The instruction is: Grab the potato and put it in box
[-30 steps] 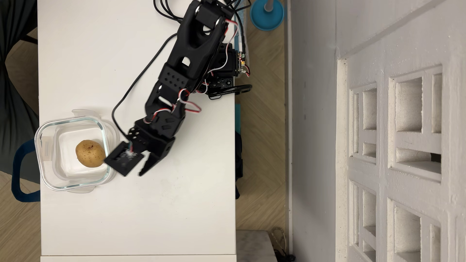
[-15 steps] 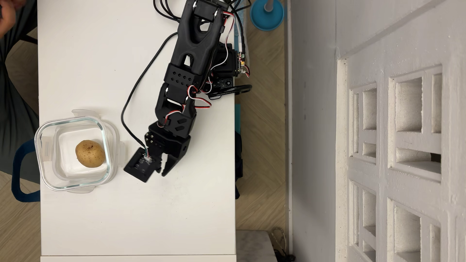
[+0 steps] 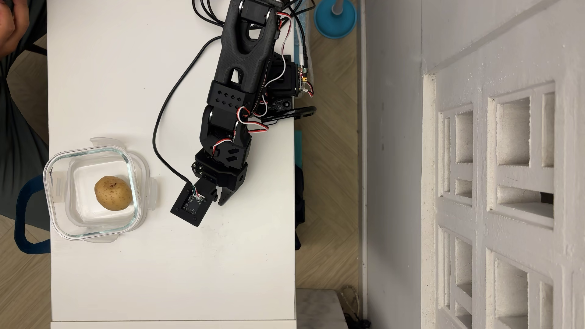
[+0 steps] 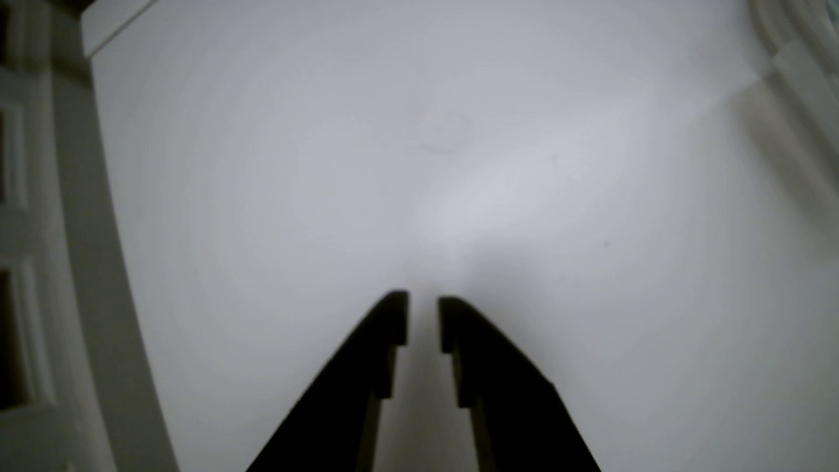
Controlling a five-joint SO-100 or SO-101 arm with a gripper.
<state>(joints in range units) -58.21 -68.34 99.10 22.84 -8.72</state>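
1. Box (image 3: 91, 191): clear glass, square w/ rounded corners, greenish rim. Sits at the left edge of the white table (image 3: 177, 272) in the overhead view, on top of a translucent lid (image 3: 148, 193) whose clip tabs stick out past the box on the top and right sides.
2. Contents: one potato (image 3: 113, 193), tan w/ brown specks, lying on the box floor, right of centre, close to the right wall. Nothing else inside.
3. Gripper (image 4: 423, 317): narrowly open. Wrist view shows two dark fingers w/ a slim gap between the tips and bare table seen through it. Holds nothing.
4. Gripper position: in the overhead view the gripper (image 3: 218, 202) is over bare table, to the right of the box and clear of it; not touching box or potato. Height above the table cannot be told.
5. Arm (image 3: 243, 63): black, reaches from its base at the table's top right edge down and slightly left in the overhead view. Wrist camera module (image 3: 191, 207) sits on the box side of the fingers, angled.
6. Cable (image 3: 158, 126): black, loops across the table from the top of the frame to the camera module.
7. Wrist view: a corner of the lid (image 4: 799, 59) shows at top right, blurred; table edge and white panelled wall (image 4: 27, 227) at left.
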